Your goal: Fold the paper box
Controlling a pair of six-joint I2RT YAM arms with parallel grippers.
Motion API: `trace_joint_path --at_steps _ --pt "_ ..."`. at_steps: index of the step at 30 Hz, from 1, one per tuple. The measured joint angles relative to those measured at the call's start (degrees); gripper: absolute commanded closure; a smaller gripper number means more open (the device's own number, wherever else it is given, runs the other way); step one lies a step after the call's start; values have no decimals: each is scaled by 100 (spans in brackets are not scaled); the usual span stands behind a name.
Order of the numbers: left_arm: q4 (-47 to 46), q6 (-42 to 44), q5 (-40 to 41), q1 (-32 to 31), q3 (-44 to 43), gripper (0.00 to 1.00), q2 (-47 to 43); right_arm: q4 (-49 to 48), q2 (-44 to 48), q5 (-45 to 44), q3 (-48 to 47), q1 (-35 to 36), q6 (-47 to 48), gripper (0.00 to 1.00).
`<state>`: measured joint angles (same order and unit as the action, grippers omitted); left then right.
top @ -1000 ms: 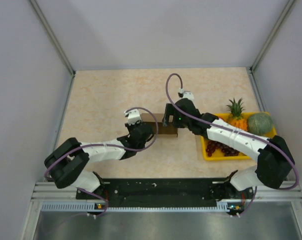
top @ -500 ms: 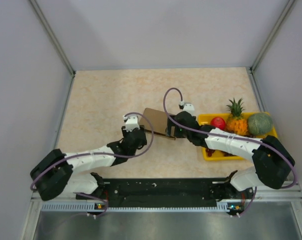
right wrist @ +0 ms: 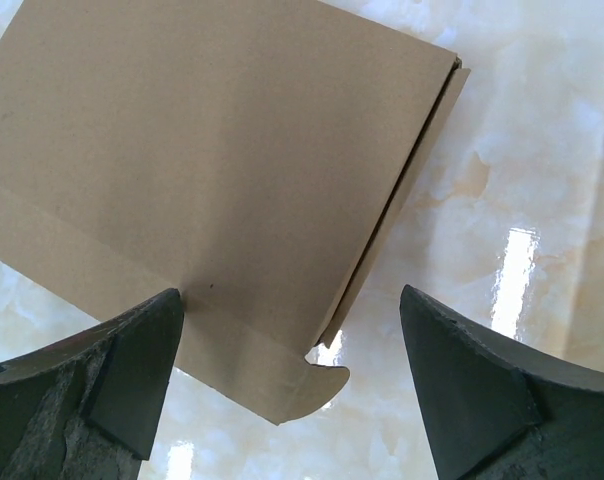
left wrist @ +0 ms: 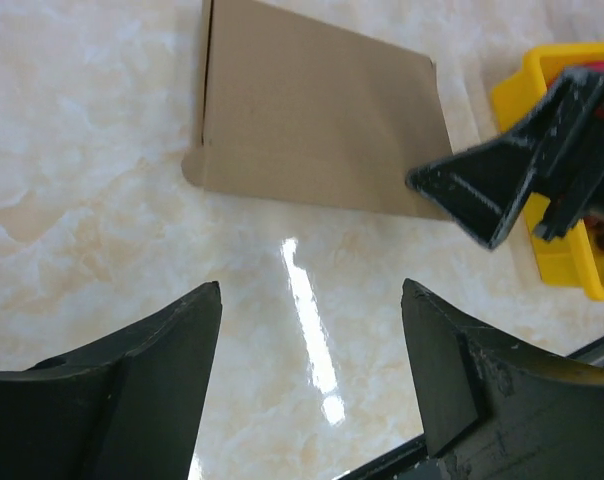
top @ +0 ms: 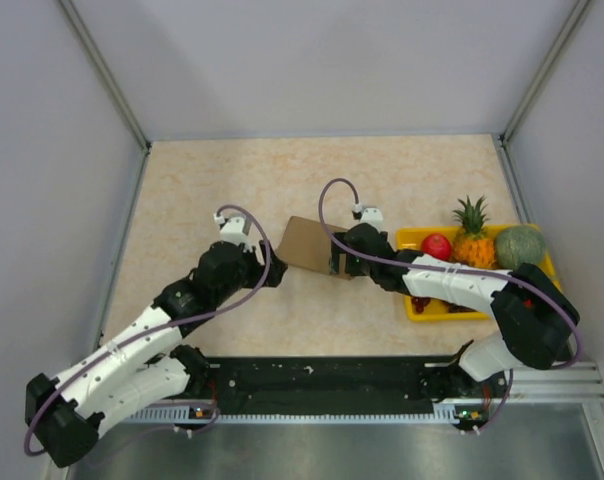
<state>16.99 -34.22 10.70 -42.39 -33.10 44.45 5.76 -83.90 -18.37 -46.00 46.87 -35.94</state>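
Both grippers gape empty. The box (top: 307,243) lies flat on the table (top: 202,190), near the tray (top: 414,306); the right gripper (right wrist: 290,296) hovers over its edge, the left gripper (left wrist: 312,296) close by.

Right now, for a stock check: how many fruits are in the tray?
4: a red fruit at the tray's back left, a pineapple beside it, a melon at back right, grapes in front. The right arm may hide more.
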Motion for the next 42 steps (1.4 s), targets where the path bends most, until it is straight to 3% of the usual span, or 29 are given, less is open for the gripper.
trace_joint_path --at_steps 7,10,16,25,27,31,35,40,42 --pt "20 664 -726 1126 -1226 39 2031 -17 0 96 0 0 94 14" --pt "146 861 -1019 1362 -1611 37 3008 -24 0 190 4 0 149 16" --pt "136 1034 -1091 1469 -1762 35 3952 -39 -2 315 26 -35 254 19" --pt "-275 1016 -1139 1469 -1749 53 4199 -98 -153 629 26 -195 341 21" --pt "-372 1008 -1154 1469 -1679 51 4218 -125 -219 678 26 -240 343 21" --pt "-400 1012 -1241 1469 -1478 37 4159 -151 -313 726 26 -315 348 21" --pt "-229 1021 -1250 1469 -1408 33 3720 -160 -326 752 26 -376 363 20" --pt "-101 1038 -866 1471 -1934 35 3477 -162 -363 807 26 -431 387 20" --pt "-87 1040 -804 1473 -2251 42 3685 -164 -363 835 26 -470 389 20"
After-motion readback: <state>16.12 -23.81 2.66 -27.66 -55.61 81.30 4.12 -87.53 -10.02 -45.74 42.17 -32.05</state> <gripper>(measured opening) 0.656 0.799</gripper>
